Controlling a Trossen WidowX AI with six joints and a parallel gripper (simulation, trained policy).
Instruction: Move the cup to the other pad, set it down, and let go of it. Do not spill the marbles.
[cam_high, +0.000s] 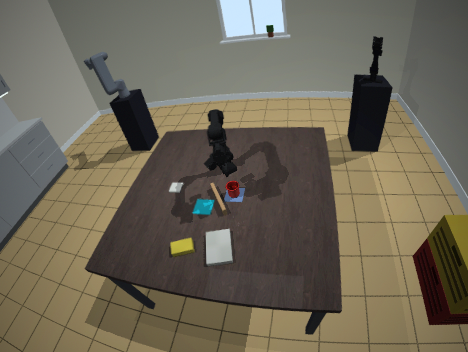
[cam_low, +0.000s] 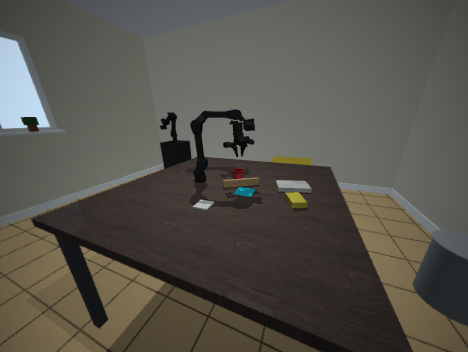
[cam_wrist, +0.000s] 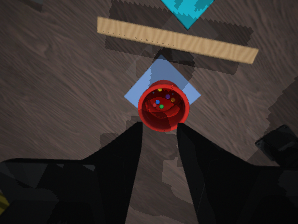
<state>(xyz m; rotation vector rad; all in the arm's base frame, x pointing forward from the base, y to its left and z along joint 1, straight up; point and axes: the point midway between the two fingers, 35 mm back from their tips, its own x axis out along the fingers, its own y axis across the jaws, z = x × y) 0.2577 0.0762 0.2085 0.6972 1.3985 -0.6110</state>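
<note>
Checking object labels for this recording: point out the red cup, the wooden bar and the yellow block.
Red cup (cam_high: 232, 189) (cam_low: 238, 174) (cam_wrist: 163, 120): top, exterior, wrist; its body.
Wooden bar (cam_high: 218, 198) (cam_low: 241, 183) (cam_wrist: 177, 41): top, exterior, wrist; its middle.
Yellow block (cam_high: 182, 246) (cam_low: 296, 200): top, exterior; its upper face.

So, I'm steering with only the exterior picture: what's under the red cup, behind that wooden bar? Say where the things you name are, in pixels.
Observer: A blue pad (cam_high: 240, 199) (cam_wrist: 161, 70); the top and wrist views show the red cup (cam_high: 233, 189) (cam_low: 238, 174) (cam_wrist: 165, 107) standing on it.

Operator: Oh, nice! Is there anything inside the cup?

Observer: Yes, the wrist view looks in from above and shows small marbles (cam_wrist: 161, 106) of several colours.
</note>
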